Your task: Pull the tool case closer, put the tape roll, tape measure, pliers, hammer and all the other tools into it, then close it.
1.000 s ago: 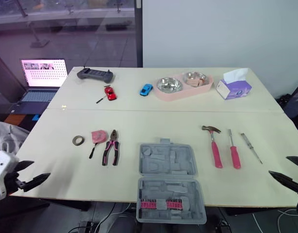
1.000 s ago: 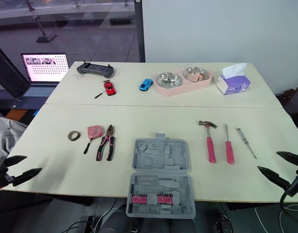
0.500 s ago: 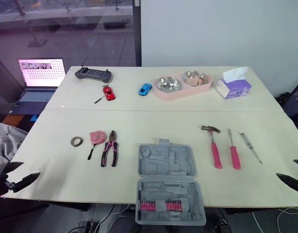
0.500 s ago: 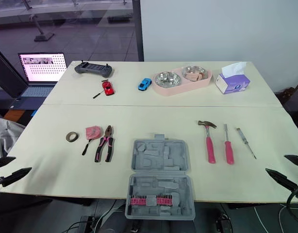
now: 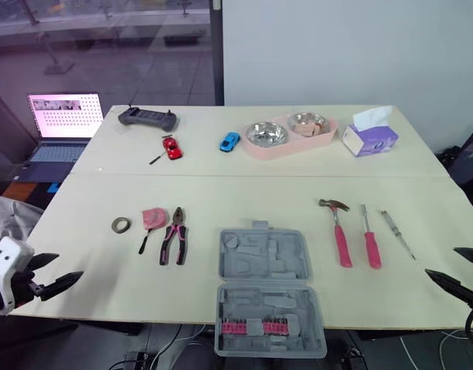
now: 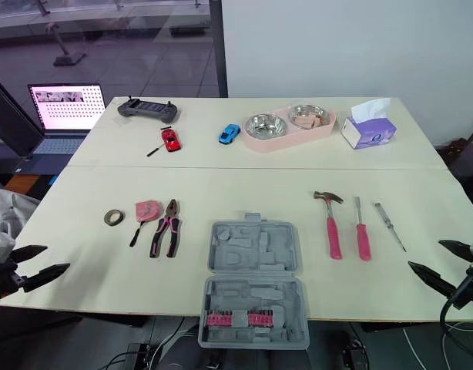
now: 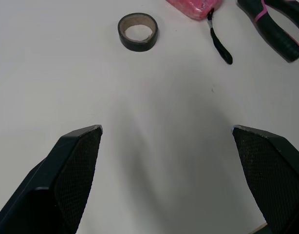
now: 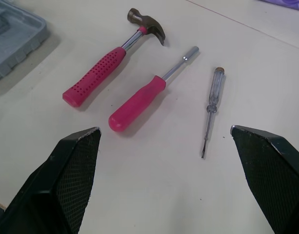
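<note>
Task stands at its opening step; no tool is loaded. The tool case (image 5: 271, 289) lies open at lower centre of the frame, its near half over the front edge of the table (image 5: 244, 193), its moulded recesses empty except for a pink strip in the near half. At left centre lie the tape roll (image 5: 122, 224), the tape measure (image 5: 154, 217) just beside it, and the pliers (image 5: 175, 235) alongside. At right centre lie the hammer (image 5: 339, 235), a pink-handled driver (image 5: 370, 240) and a thin screwdriver (image 5: 397, 233), side by side and apart. The left gripper (image 5: 70, 264) hovers at lower left, fingers spread, holding nothing. The right gripper (image 5: 441, 260) hovers at lower right, likewise spread and empty. Judgement: the case already sits as near as is useful. The next move calls for either arm to reach to its nearest tool, lower and close on it.
</note>
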Motion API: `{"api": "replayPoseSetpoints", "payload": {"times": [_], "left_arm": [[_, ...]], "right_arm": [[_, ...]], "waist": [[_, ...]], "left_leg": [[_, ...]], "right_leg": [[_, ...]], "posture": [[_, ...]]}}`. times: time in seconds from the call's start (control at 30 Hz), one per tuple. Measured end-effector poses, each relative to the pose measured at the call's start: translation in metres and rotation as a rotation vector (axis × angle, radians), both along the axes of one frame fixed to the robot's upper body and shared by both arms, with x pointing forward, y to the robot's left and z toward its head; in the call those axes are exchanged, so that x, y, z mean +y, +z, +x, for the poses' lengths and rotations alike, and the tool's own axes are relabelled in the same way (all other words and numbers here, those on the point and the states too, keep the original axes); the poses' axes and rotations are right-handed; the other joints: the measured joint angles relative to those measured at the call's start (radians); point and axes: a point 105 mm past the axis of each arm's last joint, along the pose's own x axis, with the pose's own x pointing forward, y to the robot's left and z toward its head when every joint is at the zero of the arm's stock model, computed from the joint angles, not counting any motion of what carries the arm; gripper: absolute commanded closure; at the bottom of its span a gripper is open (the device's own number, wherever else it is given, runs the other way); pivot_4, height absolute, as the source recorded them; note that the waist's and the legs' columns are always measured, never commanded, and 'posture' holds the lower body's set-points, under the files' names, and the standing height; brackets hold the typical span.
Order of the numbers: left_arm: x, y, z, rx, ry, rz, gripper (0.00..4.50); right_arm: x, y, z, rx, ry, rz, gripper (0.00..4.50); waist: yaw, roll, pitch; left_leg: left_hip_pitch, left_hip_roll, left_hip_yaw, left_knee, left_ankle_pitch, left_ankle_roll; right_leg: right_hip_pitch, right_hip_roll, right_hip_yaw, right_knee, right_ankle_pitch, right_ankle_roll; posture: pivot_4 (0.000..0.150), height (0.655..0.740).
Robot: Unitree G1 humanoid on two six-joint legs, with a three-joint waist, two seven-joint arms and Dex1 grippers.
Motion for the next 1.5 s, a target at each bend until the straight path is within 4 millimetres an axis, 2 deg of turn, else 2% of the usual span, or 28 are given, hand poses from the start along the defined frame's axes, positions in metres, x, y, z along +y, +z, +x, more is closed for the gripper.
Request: {"api": "replayPoseSetpoints", "payload": {"times": [0.1, 0.2, 0.4, 0.57, 0.67, 0.77, 0.87, 0.93, 1.07, 1.23, 1.5], "left_arm": [[-0.006, -0.002, 0.005, 0.016, -0.010, -0.015, 0.02], [-0.014, 0.000, 0.013, 0.022, -0.027, -0.041, 0.02], [-0.029, 0.002, 0.038, 0.007, -0.101, -0.026, 0.02], [-0.033, 0.017, 0.065, -0.107, -0.185, 0.045, 0.02], [-0.041, 0.014, 0.081, -0.055, -0.279, 0.068, 0.02], [-0.044, 0.017, 0.097, 0.039, -0.368, 0.165, 0.02], [-0.038, 0.018, 0.102, 0.109, -0.412, 0.249, 0.02], [-0.037, 0.017, 0.105, 0.149, -0.412, 0.237, 0.02], [-0.039, 0.014, 0.112, 0.168, -0.397, 0.225, 0.02], [-0.046, -0.007, 0.111, 0.224, -0.404, 0.217, 0.02], [-0.052, -0.029, 0.117, 0.236, -0.351, 0.260, 0.02]], "right_arm": [[0.017, 0.006, 0.003, -0.001, 0.042, 0.021, 0.00], [0.045, 0.018, 0.012, -0.031, 0.127, 0.043, 0.00], [0.128, 0.034, 0.026, -0.045, 0.405, 0.089, 0.00], [0.175, 0.035, 0.037, -0.058, 0.576, 0.091, 0.00], [0.202, 0.035, 0.050, -0.076, 0.647, 0.080, 0.00], [0.228, 0.037, 0.066, -0.123, 0.702, 0.085, 0.00], [0.239, 0.027, 0.074, -0.101, 0.720, 0.069, 0.00], [0.244, 0.020, 0.077, -0.087, 0.727, 0.062, 0.00], [0.253, 0.021, 0.081, -0.118, 0.740, 0.051, 0.00], [0.253, 0.018, 0.084, -0.124, 0.716, 0.045, 0.00], [0.254, 0.017, 0.087, -0.134, 0.686, 0.052, 0.00]], "waist": [[0.000, 0.001, 0.000], [0.000, 0.001, 0.000], [0.001, 0.000, 0.000], [0.002, -0.002, 0.000], [0.002, -0.004, 0.000], [0.000, -0.009, -0.001], [-0.002, -0.009, -0.001], [-0.003, -0.010, -0.001], [-0.010, -0.010, -0.001], [-0.027, -0.010, -0.001], [-0.034, -0.010, -0.001]], "left_leg": [[0.000, 0.000, 0.000, 0.001, 0.000, 0.000], [0.000, 0.000, 0.000, 0.001, 0.000, 0.000], [0.000, 0.000, 0.001, 0.001, 0.001, 0.001], [0.000, -0.001, 0.001, 0.001, 0.001, 0.002], [0.000, -0.001, 0.001, 0.002, 0.003, 0.001], [-0.001, -0.001, 0.001, 0.002, 0.004, 0.000], [-0.001, -0.001, 0.001, 0.002, 0.003, 0.001], [-0.003, -0.001, 0.001, 0.002, 0.004, 0.001], [-0.004, -0.001, 0.001, 0.003, 0.005, -0.001], [-0.003, 0.000, -0.001, 0.008, 0.005, 0.000], [-0.004, 0.003, -0.001, 0.012, 0.005, 0.000]], "right_leg": [[0.000, 0.000, 0.001, 0.001, 0.000, 0.000], [0.000, 0.001, 0.002, 0.002, 0.000, 0.000], [-0.001, 0.001, 0.003, 0.003, 0.000, 0.000], [-0.001, 0.000, 0.002, 0.001, 0.001, 0.000], [-0.002, 0.001, 0.001, 0.003, 0.002, 0.000], [0.000, 0.004, 0.000, 0.004, 0.003, -0.001], [-0.002, 0.005, 0.001, 0.005, 0.004, 0.000], [-0.003, 0.005, 0.001, 0.007, 0.004, 0.000], [-0.004, 0.006, 0.001, 0.010, 0.004, 0.000], [-0.003, 0.007, 0.001, 0.014, 0.004, 0.000], [-0.003, 0.012, 0.002, 0.015, 0.005, -0.002]], "posture": [[0.150, 0.7370], [0.150, 0.7370], [0.150, 0.7370], [0.150, 0.7370], [0.150, 0.7370], [0.150, 0.7370], [0.150, 0.7370], [0.150, 0.7370], [0.150, 0.7370], [0.150, 0.7370], [0.150, 0.7370]]}}
